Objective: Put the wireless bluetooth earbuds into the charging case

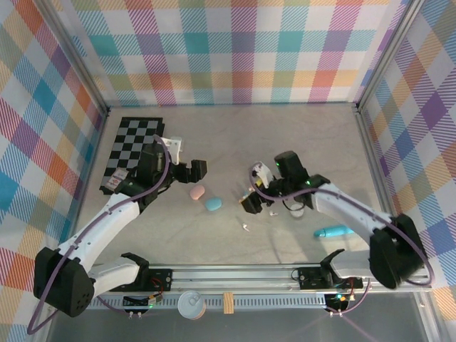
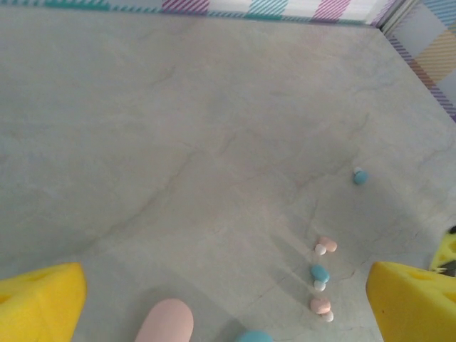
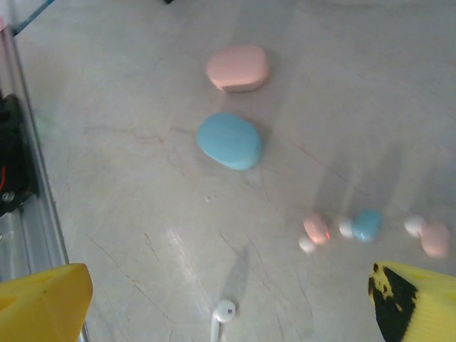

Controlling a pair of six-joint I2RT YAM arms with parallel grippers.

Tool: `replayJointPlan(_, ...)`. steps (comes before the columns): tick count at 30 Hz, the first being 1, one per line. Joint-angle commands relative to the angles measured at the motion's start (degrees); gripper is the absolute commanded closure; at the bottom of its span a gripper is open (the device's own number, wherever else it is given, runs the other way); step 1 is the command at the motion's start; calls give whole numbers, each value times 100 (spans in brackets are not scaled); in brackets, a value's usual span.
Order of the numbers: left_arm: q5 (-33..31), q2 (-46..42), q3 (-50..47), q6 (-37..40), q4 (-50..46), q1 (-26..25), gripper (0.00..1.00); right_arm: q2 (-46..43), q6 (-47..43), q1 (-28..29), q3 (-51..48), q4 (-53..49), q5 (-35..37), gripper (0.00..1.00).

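Note:
Two pebble-shaped charging cases lie side by side mid-table, a pink case [image 1: 197, 192] [image 3: 237, 68] [image 2: 165, 322] and a light blue case [image 1: 213, 204] [image 3: 229, 140]. Right of them a row of tiny earbuds rests on the table: a pink earbud [image 3: 315, 229] [image 2: 320, 306], a blue earbud [image 3: 367, 224] [image 2: 320, 273] and another pink earbud [image 3: 434, 239] [image 2: 326, 246]. A white stemmed earbud [image 3: 222, 313] [image 1: 244, 226] lies nearer the front. My left gripper [image 1: 187, 162] [image 2: 224, 292] hangs open just behind the pink case. My right gripper [image 1: 251, 187] [image 3: 228, 292] is open above the earbud row, holding nothing.
A lone blue earbud [image 2: 360, 177] lies farther back on the table. A turquoise tube [image 1: 333, 231] lies at the front right. A black-and-white checkered board [image 1: 135, 146] sits at the back left. Plaid walls enclose the table, and a metal rail [image 1: 235, 274] runs along the front.

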Motion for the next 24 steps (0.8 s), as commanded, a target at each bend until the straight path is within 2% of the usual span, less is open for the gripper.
replayJointPlan(1, 372, -222, -213, -521, -271, 283, 0, 656, -980, 92, 612, -445, -668, 1)
replayJointPlan(6, 409, -422, -458, -659, -340, 599, 0, 1479, -2594, 806, 993, -199, 449, 1)
replayJointPlan(10, 408, -563, -507, -596, -494, 746, 0, 2222, -3403, 1018, 1578, -421, 559, 1)
replayJointPlan(12, 398, -622, -547, -566, -489, 769, 0, 2605, -3753, 1198, 1797, -373, 874, 1)
replayJointPlan(16, 316, -713, -630, -545, -477, 801, 0, 3196, -4065, 1315, 2193, -274, 1062, 1)
replayJointPlan(21, 200, -862, -729, -517, -499, 831, 0, 3676, -4277, 1348, 2611, -409, 1126, 9)
replayJointPlan(24, 189, -897, -738, -445, -676, 848, 0, 3822, -4350, 1360, 2756, -527, 1115, 23)
